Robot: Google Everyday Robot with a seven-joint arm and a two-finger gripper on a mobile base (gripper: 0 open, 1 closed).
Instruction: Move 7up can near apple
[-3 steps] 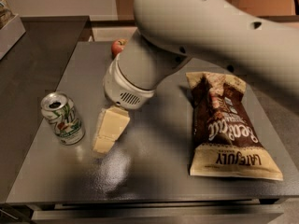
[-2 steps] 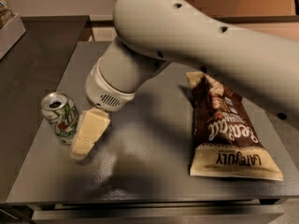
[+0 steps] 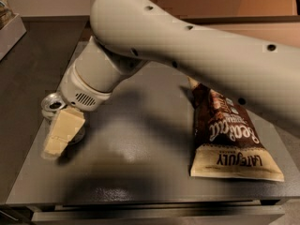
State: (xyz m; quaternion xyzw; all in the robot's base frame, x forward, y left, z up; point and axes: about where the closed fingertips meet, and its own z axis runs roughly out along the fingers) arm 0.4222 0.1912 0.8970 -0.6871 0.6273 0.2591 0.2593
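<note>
Since the earlier view, the arm [image 3: 197, 55] has swung further to the left and the gripper [image 3: 62, 131] has closed in on the 7up can [image 3: 51, 106], which was standing clear of it a second ago. The cream-coloured end of the gripper now sits directly in front of the can and covers most of it. Apart from a bit of its lower part, only the can's silver top with its dark opening shows, peeking out just behind and above the gripper, right against the round grey wrist [image 3: 93, 86].

Whether the gripper is clamped on the can or merely set against it cannot be told from this angle. The can stands upright on the dark grey table [image 3: 140, 163], near its left edge.

Well away from the gripper, on its right, a brown-and-cream chip bag [image 3: 229, 137] lies flat on the same table, its cream bottom seam nearest the camera. The thick pale arm stretches from the wrist across the top of the view and over the bag's upper end.
</note>
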